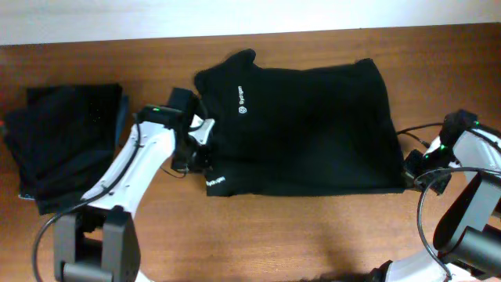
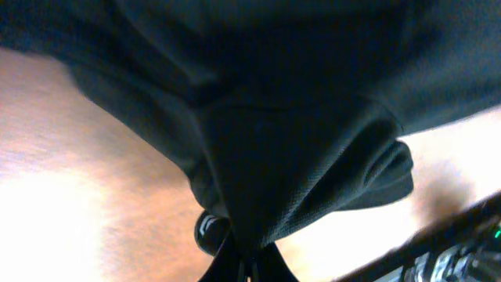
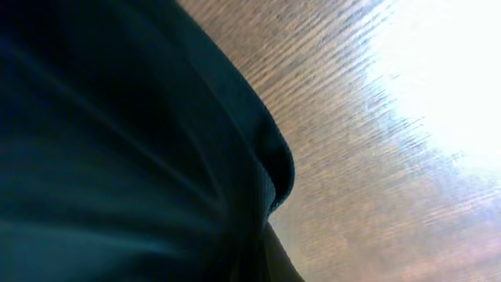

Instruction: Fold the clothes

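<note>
left tool (image 1: 200, 157) pinching black shirt (image 1: 313, 125) at its left edge; right tool (image 1: 409, 169) pinching its right corner; shirt spread on counter (image 1: 313, 235)

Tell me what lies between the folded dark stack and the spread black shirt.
In the overhead view, the left arm's white link and left gripper, shut on the black shirt's edge, over bare wooden table.

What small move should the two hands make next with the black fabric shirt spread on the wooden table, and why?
Probably lift both hands slightly and carry the near edge over toward the far edge. The left hand is shut on the black fabric shirt at its near left side, the right hand on its near right corner, and the shirt lies spread flat.
</note>
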`<action>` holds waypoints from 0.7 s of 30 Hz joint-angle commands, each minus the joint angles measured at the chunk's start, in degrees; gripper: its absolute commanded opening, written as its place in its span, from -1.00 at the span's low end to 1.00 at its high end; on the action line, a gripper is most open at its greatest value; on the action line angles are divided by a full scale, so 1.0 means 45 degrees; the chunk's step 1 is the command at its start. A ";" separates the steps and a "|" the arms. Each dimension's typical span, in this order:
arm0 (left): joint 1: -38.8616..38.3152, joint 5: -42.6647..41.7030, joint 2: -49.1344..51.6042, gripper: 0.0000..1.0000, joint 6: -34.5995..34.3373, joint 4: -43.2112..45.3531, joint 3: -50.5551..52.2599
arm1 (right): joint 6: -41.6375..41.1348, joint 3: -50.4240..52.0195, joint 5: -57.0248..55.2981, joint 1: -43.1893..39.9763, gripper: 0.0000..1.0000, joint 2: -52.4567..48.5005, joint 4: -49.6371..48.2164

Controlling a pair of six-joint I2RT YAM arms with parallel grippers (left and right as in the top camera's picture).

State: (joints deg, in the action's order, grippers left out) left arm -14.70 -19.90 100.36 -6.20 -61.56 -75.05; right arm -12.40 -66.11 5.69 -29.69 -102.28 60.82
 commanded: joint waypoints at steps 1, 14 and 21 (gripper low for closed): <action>0.0544 0.0189 -0.0500 -0.95 0.0253 0.0160 -0.0243 | -0.0019 -0.0748 0.0257 0.0010 -0.92 0.0267 0.0321; 0.0699 0.0189 -0.0505 -0.95 0.0253 0.3099 -0.0243 | -0.0019 -0.1899 0.0369 0.0010 -0.92 0.0267 0.0287; 0.0699 0.0194 -0.0500 -0.93 0.0253 0.4337 -0.0243 | -0.0019 -0.1894 0.1219 0.0019 -0.92 0.0267 -0.0845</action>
State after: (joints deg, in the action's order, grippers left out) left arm -11.81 -19.44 99.22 -5.96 -43.16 -75.29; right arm -12.43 -73.52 9.17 -29.69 -102.26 58.04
